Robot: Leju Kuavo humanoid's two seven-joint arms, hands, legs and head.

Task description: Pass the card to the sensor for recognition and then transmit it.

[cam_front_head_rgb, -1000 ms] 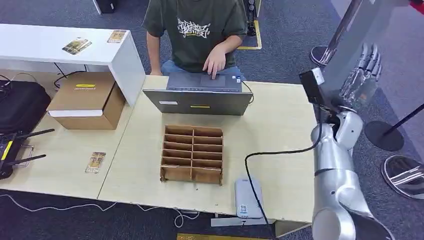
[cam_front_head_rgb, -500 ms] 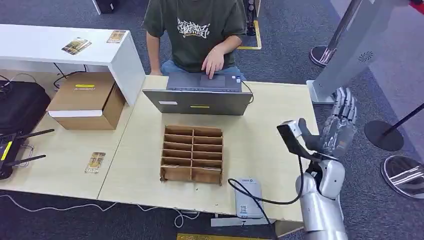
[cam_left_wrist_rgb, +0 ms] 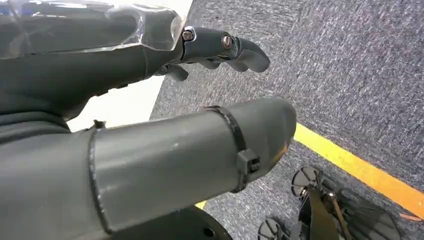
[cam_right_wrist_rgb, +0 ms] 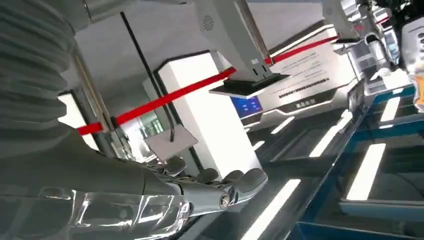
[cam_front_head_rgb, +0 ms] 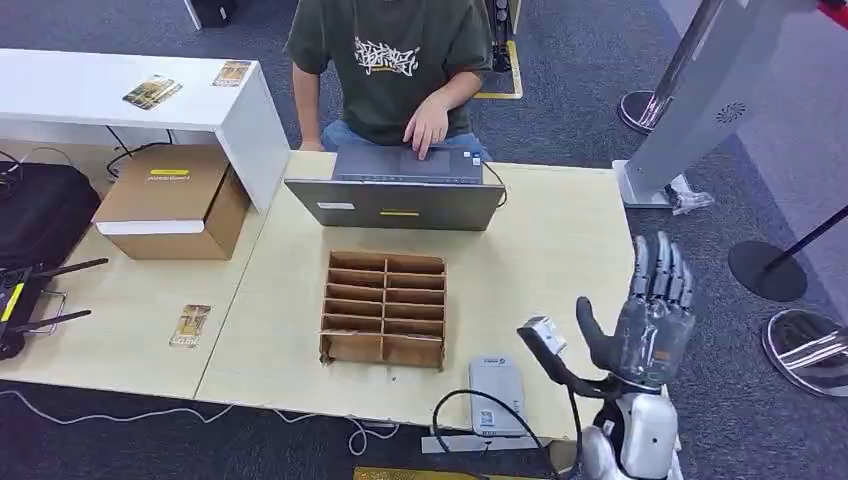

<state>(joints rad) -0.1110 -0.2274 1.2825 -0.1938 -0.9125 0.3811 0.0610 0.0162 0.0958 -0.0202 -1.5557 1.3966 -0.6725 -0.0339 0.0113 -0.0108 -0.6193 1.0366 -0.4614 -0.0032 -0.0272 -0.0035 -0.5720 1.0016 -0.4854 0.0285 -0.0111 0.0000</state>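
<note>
A small printed card (cam_front_head_rgb: 190, 325) lies flat on the left part of the wooden table (cam_front_head_rgb: 560, 250), far from both hands. The grey sensor box (cam_front_head_rgb: 497, 393) sits at the table's front edge, with a black cable looping beside it. My right hand (cam_front_head_rgb: 652, 325) stands upright just off the table's front right corner, to the right of the sensor, fingers spread and holding nothing. In the right wrist view the same hand (cam_right_wrist_rgb: 150, 195) has straight fingers and nothing in it. My left hand (cam_left_wrist_rgb: 90, 75) hangs over grey carpet, fingers apart and holding nothing.
A wooden divider box (cam_front_head_rgb: 385, 305) stands mid-table, behind the sensor. A person types on a grey laptop (cam_front_head_rgb: 400, 190) at the far edge. Two more cards (cam_front_head_rgb: 153, 92) lie on a white desk at the back left. A cardboard box (cam_front_head_rgb: 175, 200) and a router (cam_front_head_rgb: 20, 300) are on the left.
My right arm has swung down and back toward me, from raised at the far right to low beside the table's front right corner. The hand stays empty. Nothing on the table has moved.
</note>
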